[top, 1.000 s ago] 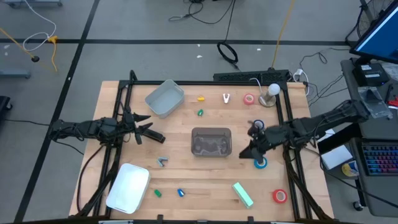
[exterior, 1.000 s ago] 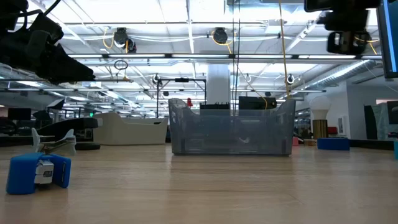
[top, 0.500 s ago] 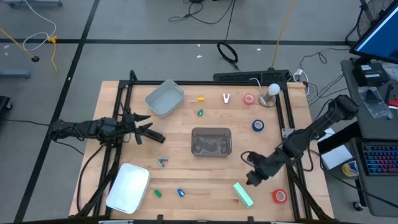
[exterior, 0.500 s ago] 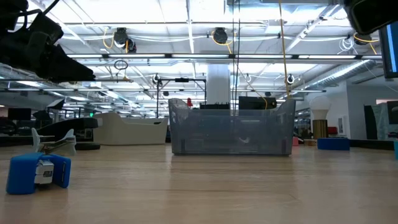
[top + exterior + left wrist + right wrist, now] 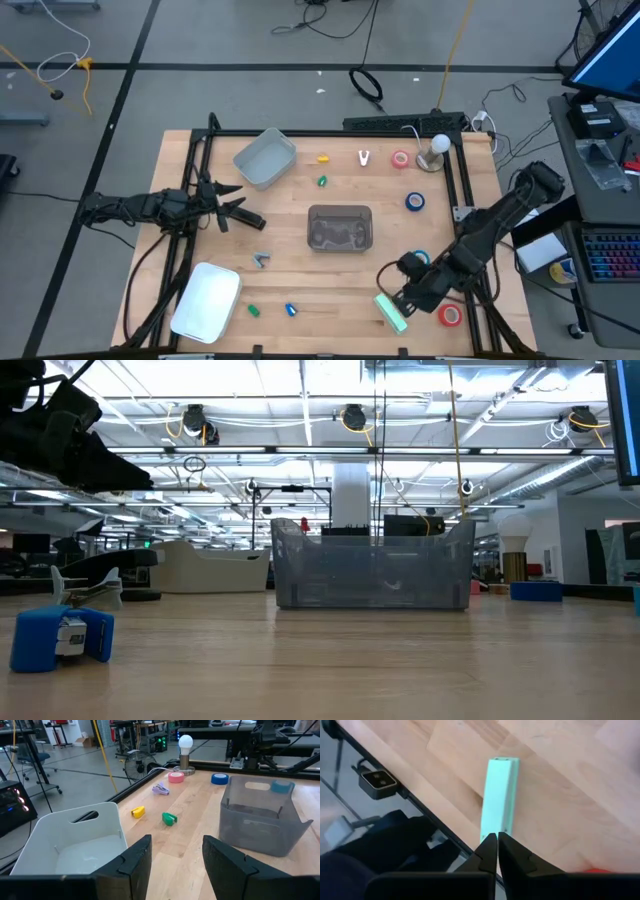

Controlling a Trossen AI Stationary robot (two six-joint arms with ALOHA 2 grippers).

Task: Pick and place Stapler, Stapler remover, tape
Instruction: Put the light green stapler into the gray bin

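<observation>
while stapler (image 5: 498,800) is lying flat near table (image 5: 330,275) front edge, right hand (image 5: 496,851) is hovering just above its near end, fingers pressed together, gripping nothing; left hand (image 5: 172,865) is waiting parted at table's left side.

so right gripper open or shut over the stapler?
Shut. Right gripper fingertips touch, nothing between them, above one end of the stapler lying flat.

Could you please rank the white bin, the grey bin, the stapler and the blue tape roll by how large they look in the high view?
1. White bin
2. Grey bin; it looks only slightly smaller
3. Stapler
4. Blue tape roll
</observation>
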